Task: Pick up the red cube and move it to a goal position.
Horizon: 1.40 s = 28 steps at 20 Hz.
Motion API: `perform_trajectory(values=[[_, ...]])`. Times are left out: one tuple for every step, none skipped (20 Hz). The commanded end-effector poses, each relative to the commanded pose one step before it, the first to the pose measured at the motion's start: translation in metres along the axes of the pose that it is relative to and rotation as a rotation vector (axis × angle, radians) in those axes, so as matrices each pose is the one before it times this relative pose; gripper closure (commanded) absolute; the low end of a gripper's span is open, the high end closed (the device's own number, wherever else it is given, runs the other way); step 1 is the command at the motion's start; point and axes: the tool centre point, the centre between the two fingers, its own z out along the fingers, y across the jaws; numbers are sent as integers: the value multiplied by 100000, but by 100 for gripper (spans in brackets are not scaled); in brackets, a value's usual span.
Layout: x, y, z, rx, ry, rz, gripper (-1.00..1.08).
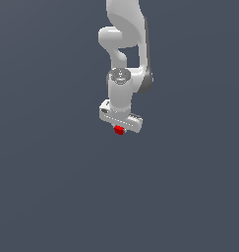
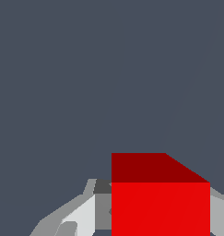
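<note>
In the exterior view the red cube [image 1: 119,130] sits directly under the white hand of my gripper [image 1: 119,129], near the middle of the picture. Only a small part of the cube shows below the hand. The wrist view shows the red cube [image 2: 160,203] filling the space between the two grey fingers [image 2: 83,214], which press against its sides. My gripper [image 2: 160,219] is shut on the cube. No marker for a goal position shows in either view.
A plain dark grey-blue surface [image 1: 52,187] fills both views. The white arm [image 1: 126,44] rises above the gripper toward the upper edge of the exterior view.
</note>
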Motion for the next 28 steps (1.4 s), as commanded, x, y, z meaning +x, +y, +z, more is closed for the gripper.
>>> perform_trajectory(values=[[-149,-817,-2456,14,99,17,108],[-58,-352,-1055,-57,25,29,108],[-61,-364,-1071,0,0,0,108],[-58,-361,-1061,0,0,0,108],[-55,-357,-1053,-57,30,24,108],[-54,-358,-1045,0,0,0,108],[-51,-357,-1039,0,0,0,108],[-49,-357,-1034,0,0,0,108],[-47,-357,-1029,0,0,0,108],[-44,-358,-1025,0,0,0,108],[-40,-356,-1008,0,0,0,108],[-36,-347,-973,0,0,0,108],[-32,-333,-928,0,0,0,108],[-29,-316,-875,0,0,0,108],[-26,-299,-822,0,0,0,108],[-20,-284,-770,0,0,0,108],[-13,-269,-716,53,-33,-30,108],[-7,-253,-663,0,0,0,108],[-2,-238,-611,0,0,0,108],[4,-216,-561,55,-34,-24,108],[2,-202,-511,0,0,0,108],[3,-183,-460,0,0,0,108],[6,-160,-408,38,-24,-18,108],[5,-144,-357,0,0,0,108],[6,-125,-305,0,0,0,108],[8,-106,-253,0,0,0,108],[13,-83,-201,39,-24,-17,108],[13,-68,-149,0,0,0,108]])
